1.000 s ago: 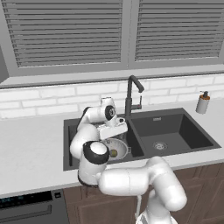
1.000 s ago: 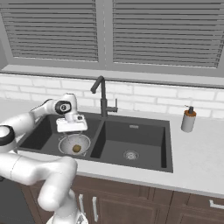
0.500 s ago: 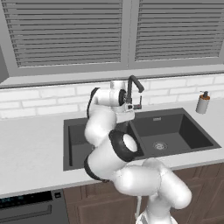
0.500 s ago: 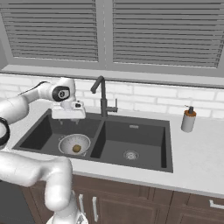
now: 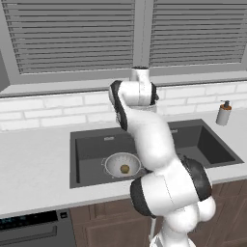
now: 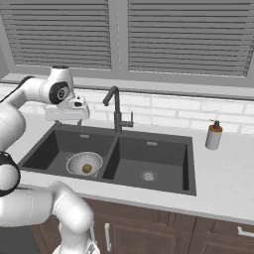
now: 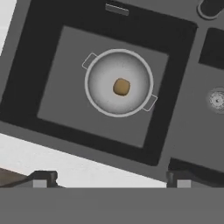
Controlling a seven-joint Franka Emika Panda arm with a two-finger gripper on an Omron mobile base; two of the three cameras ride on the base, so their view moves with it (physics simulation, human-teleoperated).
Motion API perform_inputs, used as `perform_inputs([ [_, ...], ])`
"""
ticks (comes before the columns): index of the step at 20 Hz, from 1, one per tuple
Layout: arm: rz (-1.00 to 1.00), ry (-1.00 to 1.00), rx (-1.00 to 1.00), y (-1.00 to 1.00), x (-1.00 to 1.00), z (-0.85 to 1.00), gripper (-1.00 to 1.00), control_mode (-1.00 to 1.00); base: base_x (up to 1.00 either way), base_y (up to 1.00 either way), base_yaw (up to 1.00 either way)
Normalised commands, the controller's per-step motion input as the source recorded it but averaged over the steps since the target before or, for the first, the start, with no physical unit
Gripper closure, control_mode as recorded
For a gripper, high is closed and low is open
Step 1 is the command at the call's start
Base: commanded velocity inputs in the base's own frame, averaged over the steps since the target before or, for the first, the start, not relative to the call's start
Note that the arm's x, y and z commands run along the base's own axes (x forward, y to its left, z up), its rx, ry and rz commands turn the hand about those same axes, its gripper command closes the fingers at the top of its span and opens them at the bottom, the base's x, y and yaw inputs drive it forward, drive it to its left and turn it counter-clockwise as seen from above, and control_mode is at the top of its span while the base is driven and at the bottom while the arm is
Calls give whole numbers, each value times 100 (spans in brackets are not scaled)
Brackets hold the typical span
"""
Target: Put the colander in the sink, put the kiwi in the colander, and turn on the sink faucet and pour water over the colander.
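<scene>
Kiwi (image 7: 121, 86) already sitting in the colander (image 7: 118, 83) down in the left basin of the sink (image 6: 163, 186), gripper (image 6: 67, 119) spread wide and empty up high, so probably best swinging over to nudge the sink faucet (image 6: 117, 111) lever gently.

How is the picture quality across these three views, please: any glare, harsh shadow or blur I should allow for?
Left base view: flat even light, no glare; the arm blocks the sink faucet. Right base view: sharp, soft shading inside the sink. Hand view: slightly soft, the kiwi in the colander clear, fine perforations barely resolved.
</scene>
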Motion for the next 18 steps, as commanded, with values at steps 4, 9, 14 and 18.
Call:
perform_inputs([
  [4, 0, -37, -4, -2, -62, 100, -100, -100, 0, 0, 0],
  [9, -3, -34, -9, -9, -38, 86, -100, -100, 0, 0, 0],
  [14, -8, -35, -12, -6, -19, 54, -100, -100, 0, 0, 0],
  [18, -10, -33, -9, -21, -8, 18, -100, -100, 0, 0, 0],
])
